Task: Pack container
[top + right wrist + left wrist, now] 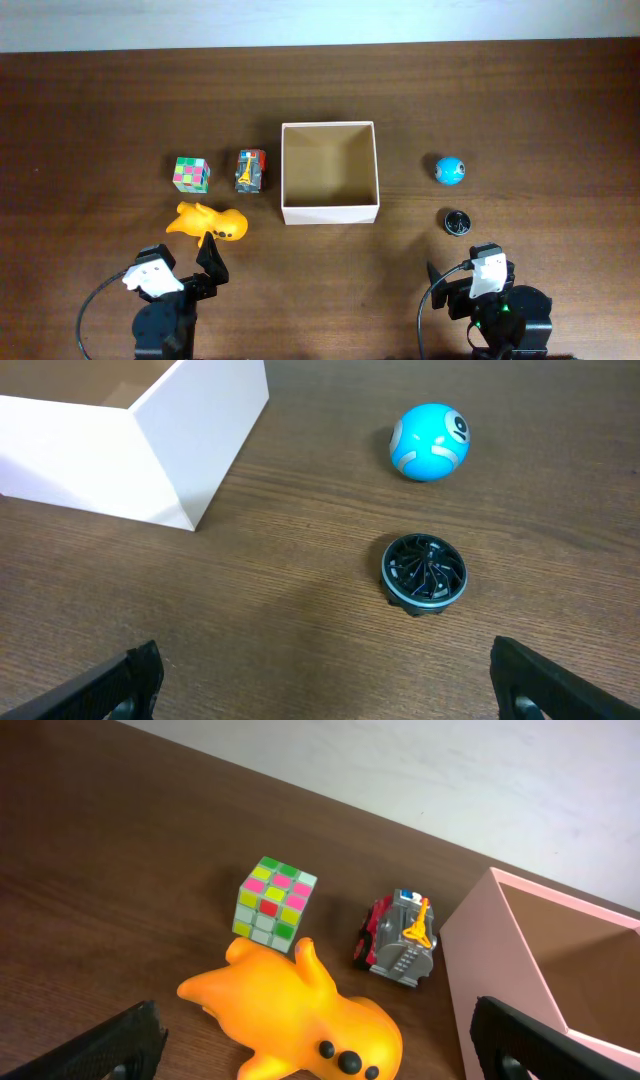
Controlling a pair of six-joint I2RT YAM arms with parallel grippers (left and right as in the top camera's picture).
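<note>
The container [330, 212] is a square open cardboard box, white outside and tan inside, at the table's middle; it also shows in the left wrist view [505, 980] and the right wrist view [190, 430]. An orange rubber toy [210, 221] [300, 1020] lies left of it, right in front of my open, empty left gripper [320, 1055] [208, 258]. A colour cube [191, 173] [274, 904] and a small toy vehicle [250, 171] [400, 941] sit behind it. A blue ball [450, 170] [429, 441] and a black disc [457, 221] [424, 572] lie right of the box. My right gripper [325, 685] [470, 275] is open and empty, short of the disc.
A pale wall strip [320, 20] runs along the table's far edge. Black cables loop beside both arm bases at the near edge.
</note>
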